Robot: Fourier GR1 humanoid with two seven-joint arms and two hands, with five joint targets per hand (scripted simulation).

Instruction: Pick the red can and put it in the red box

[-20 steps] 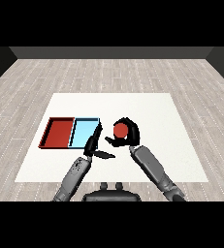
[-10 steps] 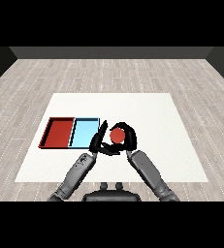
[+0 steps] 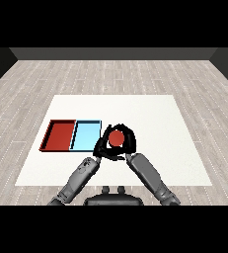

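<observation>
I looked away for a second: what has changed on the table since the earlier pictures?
The right hand, curled round the red can, has carried it leftward toward the light blue tray. The left hand has closed in against the can's left side. The red tray and light blue tray stayed put.

We're looking down across a white table, a broad square top sitting out in the middle of the room. Around it runs a floor of pale grey-brown wooden planks. At the far edge stands a dark wall, possibly plain grey, hard to tell. Light falls evenly, soft all over.
</observation>
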